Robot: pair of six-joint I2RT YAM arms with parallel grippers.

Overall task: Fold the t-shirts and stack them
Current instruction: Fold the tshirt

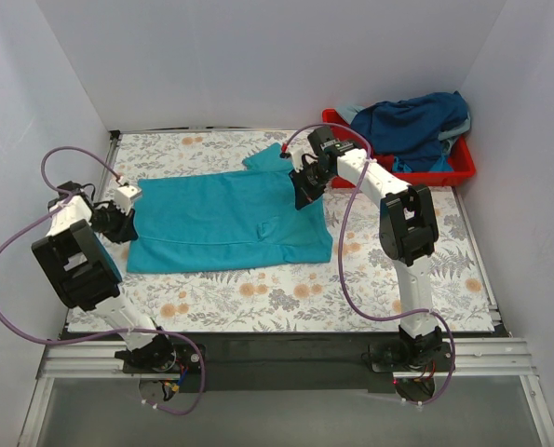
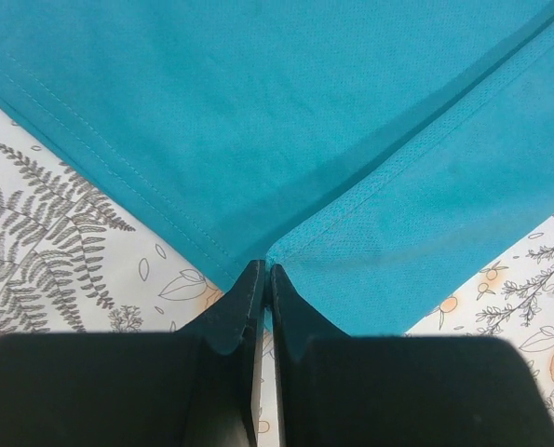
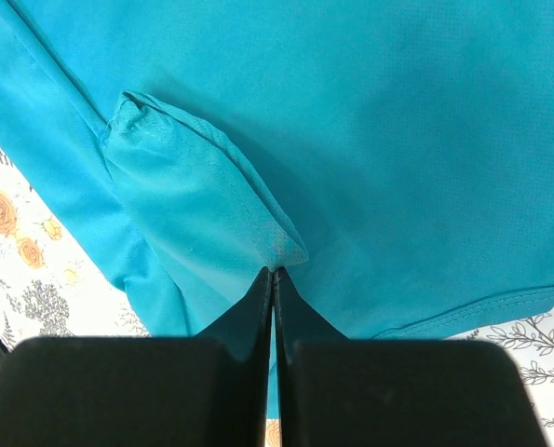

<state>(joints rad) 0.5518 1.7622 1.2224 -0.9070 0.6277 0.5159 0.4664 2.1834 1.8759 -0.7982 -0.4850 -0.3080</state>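
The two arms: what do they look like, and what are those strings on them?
The left arm and right arm are white tubes joined by chunky black blocks. Those strings are thin purple cables looping loosely from wrist to base. The fingers are matte black wedges tapering to thin tips.

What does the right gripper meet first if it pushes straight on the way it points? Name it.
The teal t-shirt: the right gripper is shut on a fold of it, and more of the same cloth lies straight ahead. The floral table is probably just beneath, though depth is unclear.
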